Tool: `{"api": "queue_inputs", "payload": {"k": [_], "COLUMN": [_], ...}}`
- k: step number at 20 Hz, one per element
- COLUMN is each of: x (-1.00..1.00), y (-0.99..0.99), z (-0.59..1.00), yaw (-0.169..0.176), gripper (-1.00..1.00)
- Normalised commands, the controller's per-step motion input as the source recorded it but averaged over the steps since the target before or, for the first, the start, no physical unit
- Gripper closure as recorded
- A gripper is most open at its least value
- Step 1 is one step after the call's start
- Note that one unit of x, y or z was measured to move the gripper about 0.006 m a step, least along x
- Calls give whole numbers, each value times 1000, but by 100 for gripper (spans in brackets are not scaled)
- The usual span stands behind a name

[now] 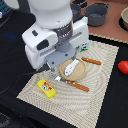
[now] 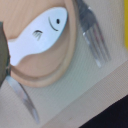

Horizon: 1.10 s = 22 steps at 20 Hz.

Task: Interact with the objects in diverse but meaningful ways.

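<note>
A white-and-blue fish (image 1: pixel 71 67) lies on the round tan plate (image 1: pixel 80 73) in the middle of the placemat; the wrist view shows the fish (image 2: pixel 37 32) below. My gripper (image 1: pixel 52 68) hovers well above the plate's edge on the exterior view's left. The arm hides most of it, so the jaws cannot be read. One dark finger (image 2: pixel 3 52) shows at the wrist view's edge. A yellow box (image 1: pixel 46 88) lies at the mat's near corner. A red tomato (image 1: pixel 123 66) sits off the mat at the exterior view's right. The milk carton (image 1: pixel 85 47) peeks out behind the arm.
An orange-handled knife (image 1: pixel 92 61) and fork (image 1: pixel 76 85) lie on either side of the plate; the wrist view shows the fork's tines (image 2: pixel 95 37) and the knife blade (image 2: pixel 24 102). Grey pots (image 1: pixel 96 13) stand at the back. The beige placemat (image 1: pixel 102 92) lies on a dark table.
</note>
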Motion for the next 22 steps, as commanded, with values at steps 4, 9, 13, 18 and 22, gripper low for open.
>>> {"api": "queue_inputs", "payload": {"k": [4, 9, 13, 18, 22], "x": [377, 476, 563, 540, 485], "y": [131, 176, 239, 333, 355], "z": [34, 49, 0, 0, -10], "yaw": [-191, -157, -123, -111, -101], "gripper": [-100, -100, -100, -100, -100]}}
